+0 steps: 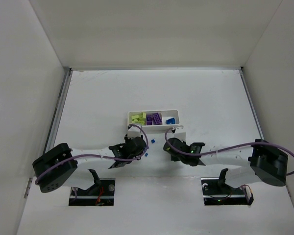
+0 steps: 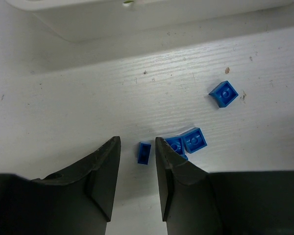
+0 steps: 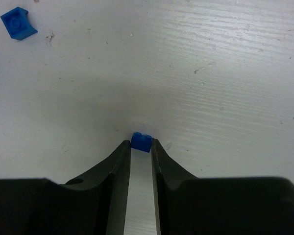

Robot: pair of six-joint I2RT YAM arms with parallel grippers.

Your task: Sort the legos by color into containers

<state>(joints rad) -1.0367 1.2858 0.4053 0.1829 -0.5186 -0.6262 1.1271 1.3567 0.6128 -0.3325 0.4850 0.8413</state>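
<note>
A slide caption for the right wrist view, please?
Right pincer grips a blue lego at its tips, white table behind.

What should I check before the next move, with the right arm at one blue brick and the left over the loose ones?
1. Right gripper grip on the held brick: ok, though it is pinched only at the very fingertips.
2. Held brick off the table: cannot tell.
3. Left gripper open around the narrow brick: ok, the brick lies between the fingers.
4. Two neighbour bricks apart from the left fingers: not ok, they lie right beside one finger.
5. Room in the blue end of the tray: ok.
</note>
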